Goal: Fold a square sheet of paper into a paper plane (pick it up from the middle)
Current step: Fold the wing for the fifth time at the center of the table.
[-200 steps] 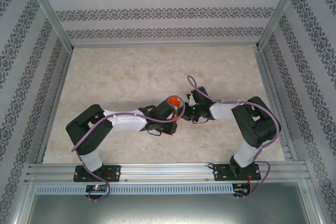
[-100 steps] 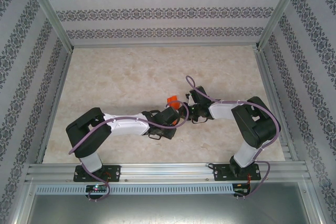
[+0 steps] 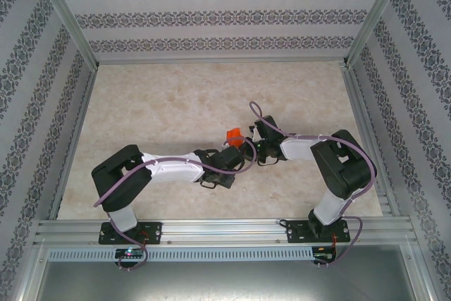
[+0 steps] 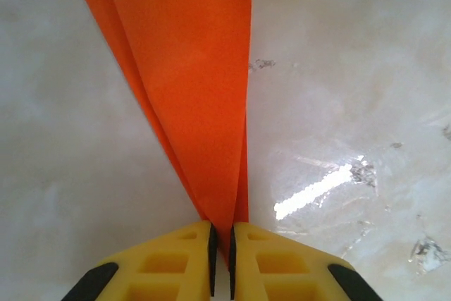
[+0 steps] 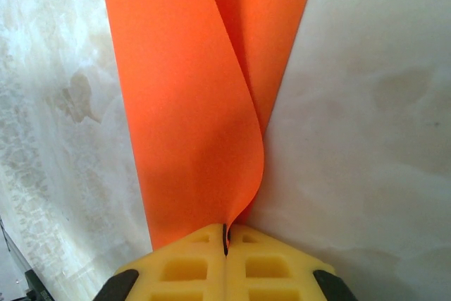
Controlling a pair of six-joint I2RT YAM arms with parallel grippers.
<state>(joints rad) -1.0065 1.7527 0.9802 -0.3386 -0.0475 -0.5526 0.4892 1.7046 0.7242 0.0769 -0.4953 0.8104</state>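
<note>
From above, we see the left arm (image 3: 173,168), white-sleeved with a purple cable running along it, reaching rightward over the pale marbled table (image 3: 176,96). Near the table's middle, a small patch of the orange sheet (image 3: 232,134) peeks out between the two wrists. From there we cannot tell how it is held.

The left wrist camera gives us that detail. The left gripper (image 4: 222,252) has its jaws narrowed to a slit and pinches the pointed end of the sheet. Its fingers (image 4: 169,262) are yellow moulded plastic with recessed pockets and thin black strips on the inner faces. The sheet spreads away from them as a long, matte, tapering wedge, with layered edges along its left side. The table beside it is glossy, with a bright streak of glare.

The right wrist camera shows the right gripper (image 5: 225,239) with its jaws pressed together on the sheet. Here the paper rises in a soft rounded bend rather than a sharp crease, with another layer behind it.

Farther right in the overhead view, the right arm (image 3: 303,147) bends back toward its base.
</note>
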